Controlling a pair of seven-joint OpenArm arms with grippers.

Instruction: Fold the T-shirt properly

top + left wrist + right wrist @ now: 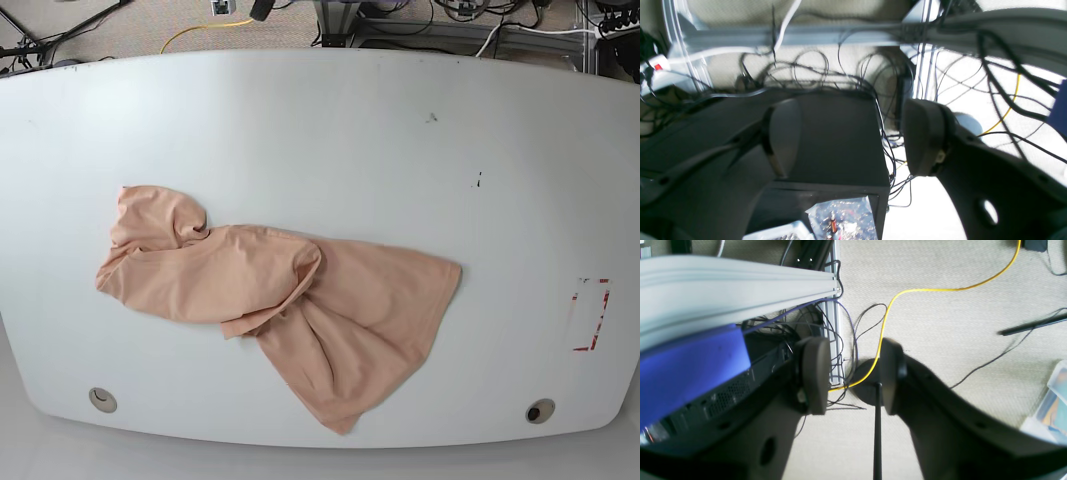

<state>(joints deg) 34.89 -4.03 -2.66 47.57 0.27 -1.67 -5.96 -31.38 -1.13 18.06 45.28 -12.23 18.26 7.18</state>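
Nearest to the wrist views, the left hand [851, 138] was released, its dark, rounded fingers standing wide apart with nothing between. The right hand [853, 376] was partly closed, with a narrower gap and equally empty. Neither of them appeared in the base view, so its exact distance to the cloth could not be told.

The T-shirt [375, 310] lay on the bench, well apart from both hands. Its long axis went mostly crosswise, from the right arm's side toward the left arm's side, on a slant. The bunched end was on the right arm's side, so I judged this arm to be the nearer one for it; the flatter, wedge-shaped part seemed better for the left. The cloth was soft, matt and peach-coloured, with rounded creases and one thick overlapping fold.

Under it the bench [320, 130] was smooth and white, with rounded corners.

Farther down, the left wrist view showed a flat black box [836, 133] and a shiny, crinkled plastic bag [846, 216]. In the right one, a thin yellow cable [940, 290] curved over the woven grey floor [940, 323].
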